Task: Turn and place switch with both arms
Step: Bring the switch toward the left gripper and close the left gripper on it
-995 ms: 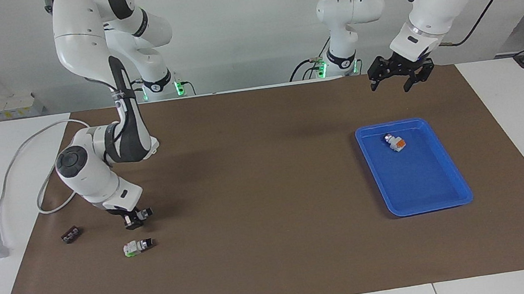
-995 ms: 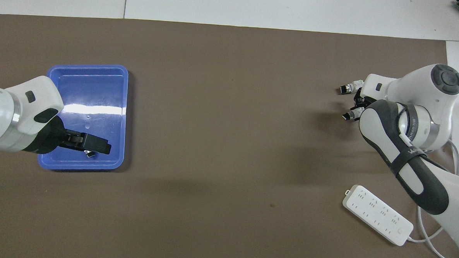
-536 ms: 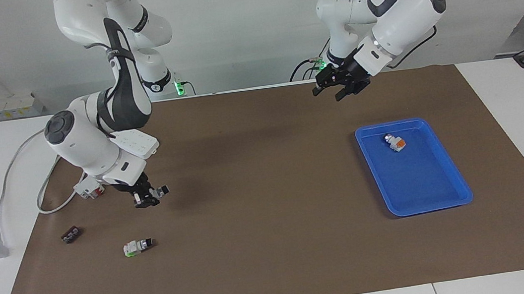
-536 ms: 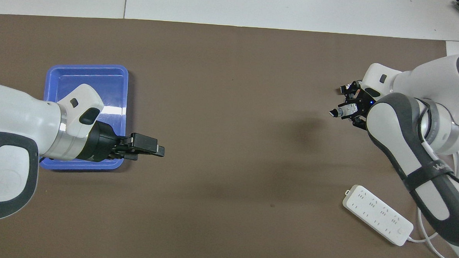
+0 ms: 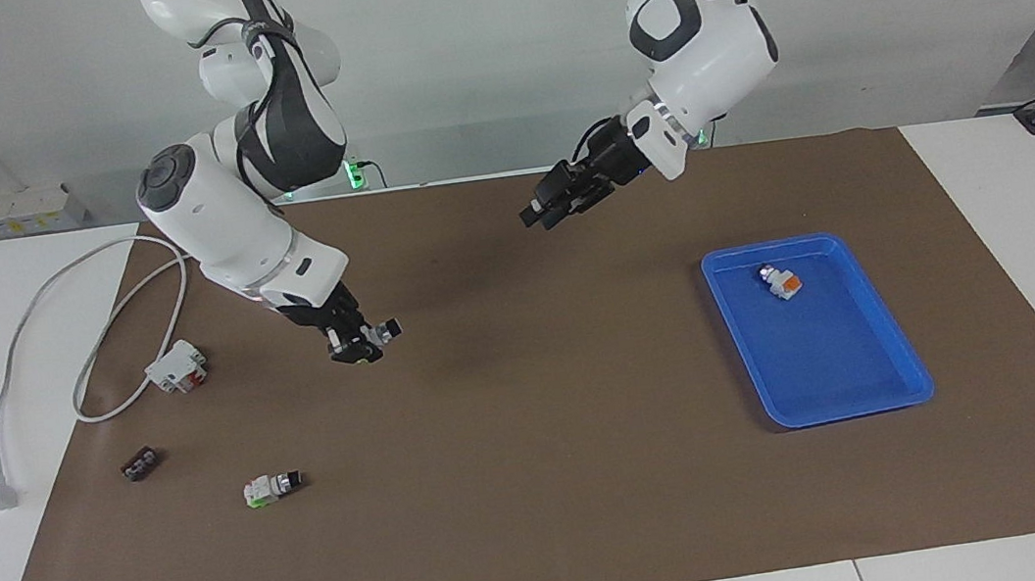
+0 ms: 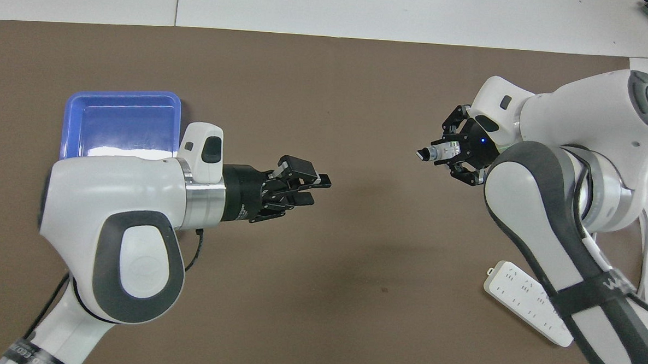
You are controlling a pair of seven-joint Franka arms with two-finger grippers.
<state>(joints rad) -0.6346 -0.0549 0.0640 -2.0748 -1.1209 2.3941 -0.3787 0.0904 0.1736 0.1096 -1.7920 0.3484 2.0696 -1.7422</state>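
White-and-red block (image 5: 176, 367): on the mat at the right arm's end, beside the grey cable (image 5: 37, 320).
Small black part (image 5: 141, 464): farther from the robots than the block.
Second switch (image 5: 272, 486): green tab showing, lying on the mat, untouched.
Right gripper (image 5: 364, 341): up over the mat, fingers clamped on the switch (image 5: 381, 330), black knob aimed at the other arm.
Left gripper (image 5: 555, 206): in the air over mid-mat, fingers parted, holding nothing, well apart from the switch.
Blue tray (image 5: 884, 384): at the left arm's end, an orange-tabbed switch (image 5: 781, 281) inside.
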